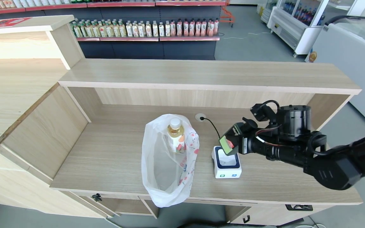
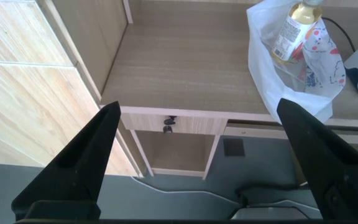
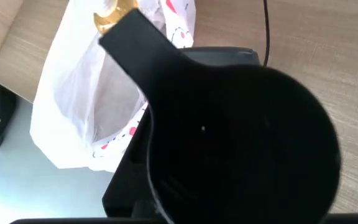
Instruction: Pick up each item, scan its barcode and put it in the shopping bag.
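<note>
We note wooden counter (image 1: 112,152) beyond left fingers (image 2: 73,168); drawer key (image 2: 168,123) farther off, between them; bottle shelves (image 1: 144,30), freezers (image 1: 296,28) far behind.

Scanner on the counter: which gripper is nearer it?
Right. The right gripper holds a green item just above the scanner; the left gripper sits open in front of the counter, to the left of the shopping bag.
</note>
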`<state>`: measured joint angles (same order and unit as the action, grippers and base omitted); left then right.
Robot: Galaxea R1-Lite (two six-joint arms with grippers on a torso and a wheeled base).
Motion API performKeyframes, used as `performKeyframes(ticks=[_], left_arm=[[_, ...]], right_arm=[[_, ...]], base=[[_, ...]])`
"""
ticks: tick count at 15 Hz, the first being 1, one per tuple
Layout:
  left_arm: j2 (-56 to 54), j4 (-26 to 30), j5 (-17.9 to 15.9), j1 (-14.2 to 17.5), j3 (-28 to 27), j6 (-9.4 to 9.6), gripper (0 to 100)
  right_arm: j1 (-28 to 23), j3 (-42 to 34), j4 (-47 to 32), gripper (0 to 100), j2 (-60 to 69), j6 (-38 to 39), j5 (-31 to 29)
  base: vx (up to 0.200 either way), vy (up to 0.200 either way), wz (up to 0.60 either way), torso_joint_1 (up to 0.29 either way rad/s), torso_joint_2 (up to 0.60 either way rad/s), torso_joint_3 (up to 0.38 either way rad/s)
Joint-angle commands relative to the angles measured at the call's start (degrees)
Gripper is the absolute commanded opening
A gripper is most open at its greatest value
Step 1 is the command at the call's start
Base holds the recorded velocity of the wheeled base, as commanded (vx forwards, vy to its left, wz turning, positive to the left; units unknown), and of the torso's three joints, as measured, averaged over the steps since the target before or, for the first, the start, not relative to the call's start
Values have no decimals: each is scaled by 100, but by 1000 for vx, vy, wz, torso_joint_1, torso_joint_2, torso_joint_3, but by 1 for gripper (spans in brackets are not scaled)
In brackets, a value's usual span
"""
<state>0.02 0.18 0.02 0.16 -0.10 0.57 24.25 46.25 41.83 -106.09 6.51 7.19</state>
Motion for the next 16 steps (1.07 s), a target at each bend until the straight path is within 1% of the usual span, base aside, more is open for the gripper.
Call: performKeyframes(ticks=[1, 3, 11, 13, 16], left_arm=[[-2, -1, 6, 2, 1, -5, 100], [-2, -1, -2, 2, 1, -13, 100], [-2, -1, 6, 2, 1, 4, 100], [-2, -1, -2, 2, 1, 13, 100], [-2, -1, -2, 2, 1, 22, 100]], right_arm=[[80, -450, -465, 0, 1469, -264, 1], [80, -863, -535, 0, 1618, -335, -16], [71, -837, -474, 0, 1188, -502, -34], [80, -828, -474, 0, 1056, -510, -34], [71, -556, -298, 0, 256, -695, -7]], base=[[0, 0, 0, 0, 0, 0], [0, 0, 0, 0, 0, 0], [0, 200, 0, 2, 5, 5], [0, 0, 0, 0, 0, 0], [0, 0, 0, 0, 0, 0]])
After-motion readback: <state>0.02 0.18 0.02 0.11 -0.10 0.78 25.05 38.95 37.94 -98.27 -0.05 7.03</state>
